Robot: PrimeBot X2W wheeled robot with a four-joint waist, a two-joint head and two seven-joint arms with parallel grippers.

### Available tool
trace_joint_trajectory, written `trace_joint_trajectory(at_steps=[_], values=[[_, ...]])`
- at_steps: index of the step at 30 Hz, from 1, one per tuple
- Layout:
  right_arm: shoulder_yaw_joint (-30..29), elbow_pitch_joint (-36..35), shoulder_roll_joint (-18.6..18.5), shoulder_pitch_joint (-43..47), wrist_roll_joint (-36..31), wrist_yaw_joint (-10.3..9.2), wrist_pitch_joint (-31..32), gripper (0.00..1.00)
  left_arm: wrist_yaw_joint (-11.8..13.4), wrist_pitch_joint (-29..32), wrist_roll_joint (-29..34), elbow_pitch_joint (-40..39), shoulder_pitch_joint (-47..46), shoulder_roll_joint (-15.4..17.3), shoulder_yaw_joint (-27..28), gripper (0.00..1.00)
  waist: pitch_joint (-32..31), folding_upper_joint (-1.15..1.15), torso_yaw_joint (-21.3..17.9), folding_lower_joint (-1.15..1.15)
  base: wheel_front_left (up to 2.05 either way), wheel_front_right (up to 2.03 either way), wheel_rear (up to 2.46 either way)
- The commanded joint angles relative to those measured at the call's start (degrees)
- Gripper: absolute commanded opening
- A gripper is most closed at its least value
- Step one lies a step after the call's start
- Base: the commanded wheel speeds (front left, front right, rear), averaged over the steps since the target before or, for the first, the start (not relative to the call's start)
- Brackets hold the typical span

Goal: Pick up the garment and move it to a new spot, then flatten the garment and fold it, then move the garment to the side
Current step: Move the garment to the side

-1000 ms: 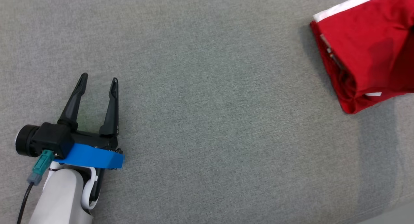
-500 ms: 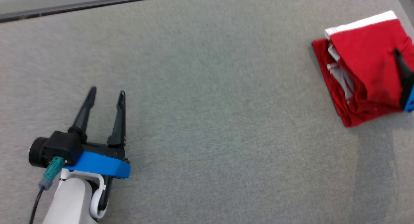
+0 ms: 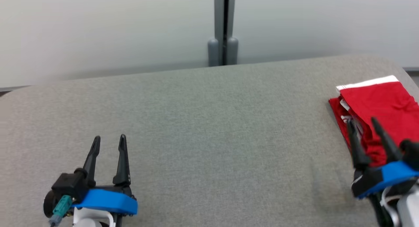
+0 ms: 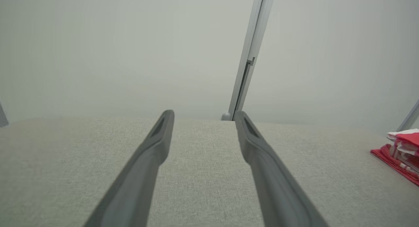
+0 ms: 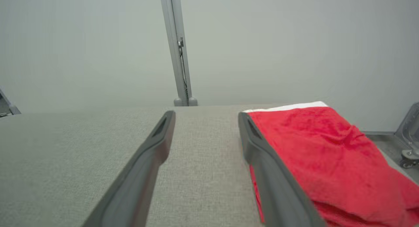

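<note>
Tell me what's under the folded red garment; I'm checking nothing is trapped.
The garment rests on the grey cushion; red and white layers show at its edge. Beneath is covered.

The left gripper (image 3: 109,137) and right gripper (image 3: 361,121) are each formed of two tapered black fingers (image 3: 122,158) on a black body, banded by a blue bracket (image 3: 104,201). A teal plug (image 3: 61,205) is fitted beside the left bracket, white casing (image 3: 85,217) below it.

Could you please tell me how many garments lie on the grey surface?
1: a folded red garment with a white band, at the surface's right end by the right gripper; its folds could hide more.
</note>
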Motion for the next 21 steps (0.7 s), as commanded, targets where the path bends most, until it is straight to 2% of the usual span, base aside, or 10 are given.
trace_joint_trajectory(at_steps=[1, 3, 8, 21], values=[[-0.7, -0.9, 1.1, 1.5, -0.9, 0.01, 0.3, 1.0, 0.2, -0.2, 0.5, 0.1, 0.7, 0.0, 0.3, 1.0, -0.5, 0.0, 0.4, 0.02, 0.0, 0.0, 0.0], [-2.1, -2.8, 4.4, 5.1, -3.1, 0.01, 0.6, 1.0, 0.2, -0.2, 0.6, 0.4, 1.8, -0.5, 1.1, 1.0, -1.7, 0.0, 1.5, 0.02, 0.0, 0.0, 0.0], [-2.8, -4.4, 9.0, 9.7, -6.7, 0.01, 0.8, 1.0, 0.1, -0.2, 1.0, 1.2, 4.8, -1.4, 2.6, 1.0, -4.1, 0.0, 3.4, 0.02, 0.0, 0.0, 0.0], [-3.7, -5.4, 11.0, 10.7, -10.9, 0.01, 2.3, 1.0, -0.7, -0.3, 2.4, 1.8, 7.5, -2.5, 4.6, 1.0, -4.8, 0.0, 4.2, 0.02, 0.0, 0.0, 0.0]])
